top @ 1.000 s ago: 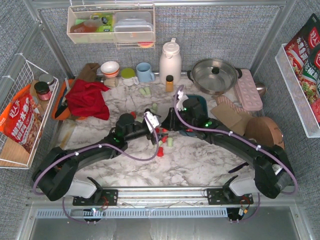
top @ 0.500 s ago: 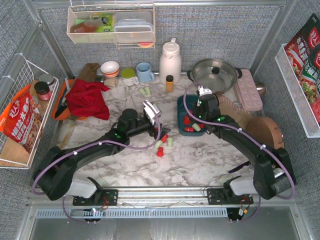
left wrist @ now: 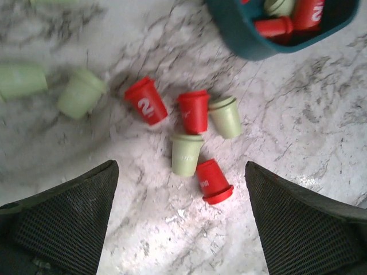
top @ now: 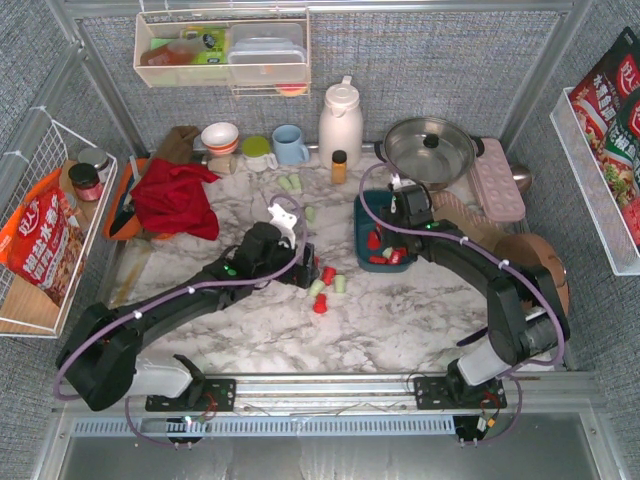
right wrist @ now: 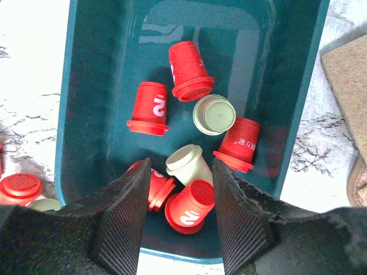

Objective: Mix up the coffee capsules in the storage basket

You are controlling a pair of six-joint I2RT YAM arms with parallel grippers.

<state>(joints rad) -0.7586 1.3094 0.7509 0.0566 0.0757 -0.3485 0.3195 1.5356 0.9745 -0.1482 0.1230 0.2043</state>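
Note:
The dark teal storage basket (top: 362,214) sits right of centre on the marble. It holds several coffee capsules, red and pale green (right wrist: 214,114). My right gripper (top: 392,238) hangs over the basket's near end. Its jaws (right wrist: 180,192) are open around a loose red capsule (right wrist: 191,207), with a gap on each side. My left gripper (top: 303,268) is open and empty above the table, wide jaws (left wrist: 180,197) pointing at a cluster of loose capsules: red ones (left wrist: 146,101) and green ones (left wrist: 187,153). The basket's corner (left wrist: 246,40) shows in the left wrist view.
More loose green capsules lie further back (top: 290,183). A small amber bottle (top: 339,166), a white jug (top: 340,122) and a steel pot (top: 430,150) stand behind. A red cloth (top: 178,198) lies at the left, a pink tray (top: 497,178) and mats at the right.
My right gripper has moved from the loose capsules at the table's middle to over the basket. My left gripper has swung back a little to the left and turned.

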